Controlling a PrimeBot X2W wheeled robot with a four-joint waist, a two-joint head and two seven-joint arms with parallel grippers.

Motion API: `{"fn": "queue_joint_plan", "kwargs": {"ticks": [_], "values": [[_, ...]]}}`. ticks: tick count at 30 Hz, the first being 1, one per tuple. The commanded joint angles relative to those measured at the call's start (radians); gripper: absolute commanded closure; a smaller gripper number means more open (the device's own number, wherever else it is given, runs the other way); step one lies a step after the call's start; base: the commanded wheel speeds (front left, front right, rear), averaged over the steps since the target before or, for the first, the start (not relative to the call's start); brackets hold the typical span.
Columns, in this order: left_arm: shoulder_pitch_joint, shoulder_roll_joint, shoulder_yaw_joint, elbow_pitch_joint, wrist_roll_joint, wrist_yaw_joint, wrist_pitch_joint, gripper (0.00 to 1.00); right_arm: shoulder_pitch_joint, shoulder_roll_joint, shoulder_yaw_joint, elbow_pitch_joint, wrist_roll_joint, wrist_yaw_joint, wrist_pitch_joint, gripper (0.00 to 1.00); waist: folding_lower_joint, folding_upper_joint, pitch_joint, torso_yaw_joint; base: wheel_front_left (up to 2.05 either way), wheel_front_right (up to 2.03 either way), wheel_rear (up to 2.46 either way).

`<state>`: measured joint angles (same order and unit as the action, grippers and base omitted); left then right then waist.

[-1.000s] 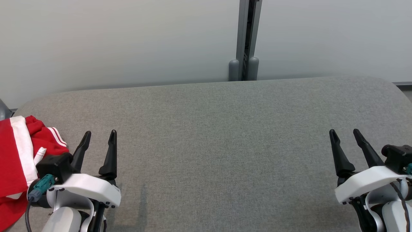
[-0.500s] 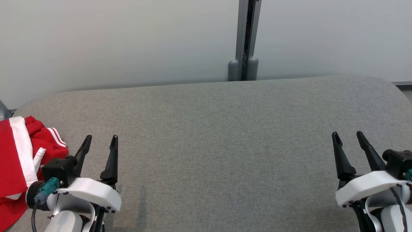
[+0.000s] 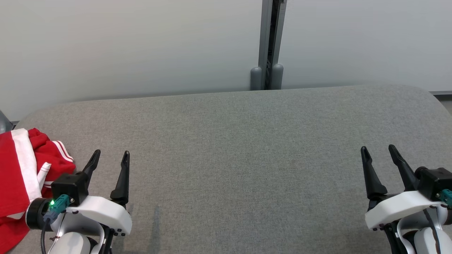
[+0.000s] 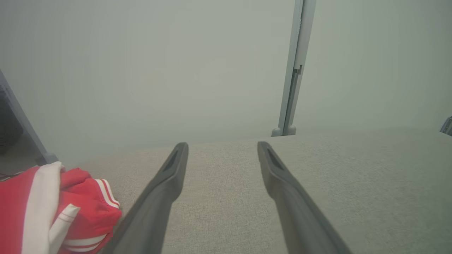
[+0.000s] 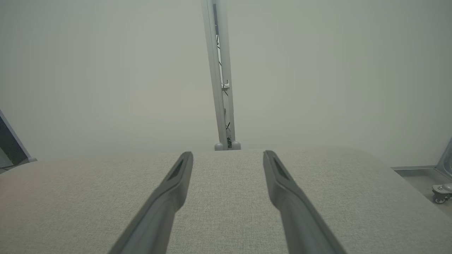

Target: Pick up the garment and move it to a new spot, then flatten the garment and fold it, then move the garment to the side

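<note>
White shells [image 3: 102,213] carry 2 long black tapered fingers [image 3: 122,176] each, black camera blocks [image 3: 72,183] and teal connectors [image 3: 60,203]

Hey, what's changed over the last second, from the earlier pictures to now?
Both arms drew back slightly toward the robot: the left end effector and right end effector sit lower in the head view. Nothing was grasped or released, and both stay open. The garment lies unmoved at the left edge of the table.
</note>
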<state>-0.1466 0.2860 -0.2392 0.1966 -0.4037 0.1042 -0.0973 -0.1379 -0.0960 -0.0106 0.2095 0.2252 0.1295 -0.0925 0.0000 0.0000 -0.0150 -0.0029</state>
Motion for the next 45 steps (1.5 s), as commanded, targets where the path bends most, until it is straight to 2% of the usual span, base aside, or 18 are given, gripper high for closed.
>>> {"fn": "queue_joint_plan", "kwargs": {"ticks": [1,17,23,28,45], "values": [[0.011,0.011,0.000,-0.007,0.020,0.005,-0.002,0.00,0.006,-0.004,0.004,-0.006,-0.020,0.002,-0.013,0.00,0.0000,0.0000,-0.001,-0.001,0.00,0.00,0.00],[0.015,0.004,-0.008,-0.018,0.010,0.022,0.016,0.00,0.015,0.004,-0.004,-0.009,-0.017,0.002,-0.014,0.00,0.0000,0.0000,0.000,0.003,0.00,0.00,0.00],[0.008,0.004,-0.003,-0.022,0.002,0.031,0.018,0.00,0.016,0.007,-0.004,-0.009,-0.018,0.002,-0.012,0.00,0.0000,0.0000,0.003,0.029,0.00,0.00,0.00],[-0.005,0.008,0.004,-0.022,-0.004,0.037,0.012,0.00,0.016,0.006,0.011,-0.015,-0.020,0.002,-0.009,0.00,0.0000,0.0000,0.010,0.090,0.00,0.00,0.00],[0.038,0.020,0.078,-0.023,-0.056,0.076,-0.038,0.00,-0.034,-0.006,0.097,-0.010,0.003,0.002,-0.007,0.00,0.0000,0.0000,0.045,0.360,0.00,0.00,0.00]]}}
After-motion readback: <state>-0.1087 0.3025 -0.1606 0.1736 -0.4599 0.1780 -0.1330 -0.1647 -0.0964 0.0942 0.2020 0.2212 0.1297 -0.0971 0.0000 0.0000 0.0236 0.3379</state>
